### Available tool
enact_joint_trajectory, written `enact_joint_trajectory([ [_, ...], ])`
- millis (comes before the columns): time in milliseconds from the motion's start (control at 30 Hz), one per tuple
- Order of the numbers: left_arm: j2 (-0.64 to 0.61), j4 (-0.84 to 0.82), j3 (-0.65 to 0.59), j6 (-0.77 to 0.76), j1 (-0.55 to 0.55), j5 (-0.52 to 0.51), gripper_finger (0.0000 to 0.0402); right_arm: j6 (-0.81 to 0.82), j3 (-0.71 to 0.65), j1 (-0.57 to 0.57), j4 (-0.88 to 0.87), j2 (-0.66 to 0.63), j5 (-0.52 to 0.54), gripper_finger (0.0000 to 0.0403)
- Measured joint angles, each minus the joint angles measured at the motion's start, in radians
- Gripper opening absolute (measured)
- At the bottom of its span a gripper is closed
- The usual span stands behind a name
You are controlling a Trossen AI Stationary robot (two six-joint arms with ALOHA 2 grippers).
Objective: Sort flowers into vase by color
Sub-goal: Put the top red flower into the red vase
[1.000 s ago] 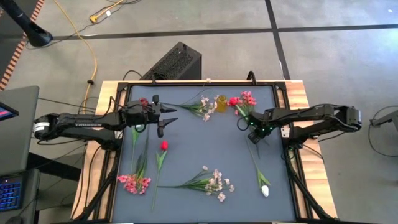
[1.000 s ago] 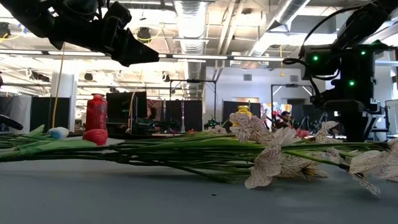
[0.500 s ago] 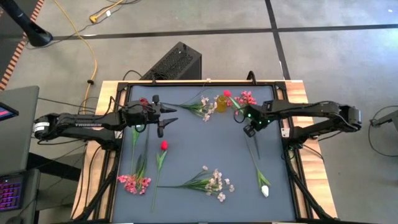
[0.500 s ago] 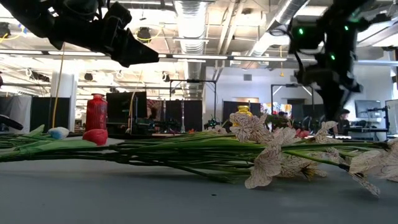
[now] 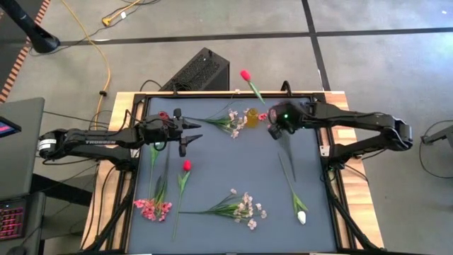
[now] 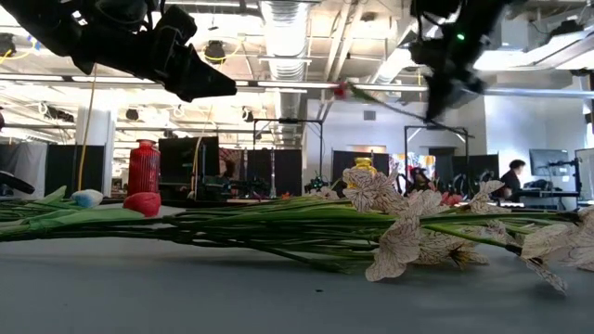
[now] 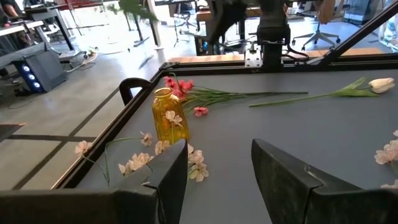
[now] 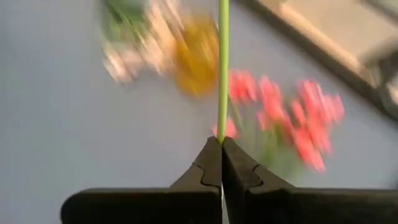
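Gripping a red tulip (image 5: 245, 74) by its green stem, the right gripper (image 5: 273, 130) hangs above the mat's far side, fingers pinched tight around the stalk — the bud points out beyond the table's far edge. The small yellow vase (image 5: 252, 117) stands just beside it, with a pink blossom spray (image 7: 177, 86) lying close by. The step in hand looks like carrying this flower to a vase; next it must tip the stem downward and line its end over the narrow mouth. The left gripper (image 5: 185, 133) waits over the mat's left half, fingers partly open, holding nothing.
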Motion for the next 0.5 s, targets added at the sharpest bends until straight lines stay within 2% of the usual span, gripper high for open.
enact_joint_trajectory([
  [100, 0.000, 0.005, 0.000, -0.001, 0.000, 0.012, 0.0169, -0.100, -0.022, 0.018, 0.230, -0.001, -0.049, 0.0023],
  [233, 0.027, 0.098, 0.000, -0.022, 0.000, 0.091, 0.0169, -0.219, -0.065, 0.045, 0.573, 0.023, -0.176, 0.0023],
  [367, 0.106, 0.276, 0.000, -0.061, -0.004, 0.190, 0.0169, -0.244, -0.115, 0.062, 0.879, 0.072, -0.324, 0.0023],
  [500, 0.228, 0.501, 0.000, -0.106, -0.022, 0.209, 0.0169, -0.236, -0.123, 0.090, 1.058, 0.170, -0.384, 0.0023],
])
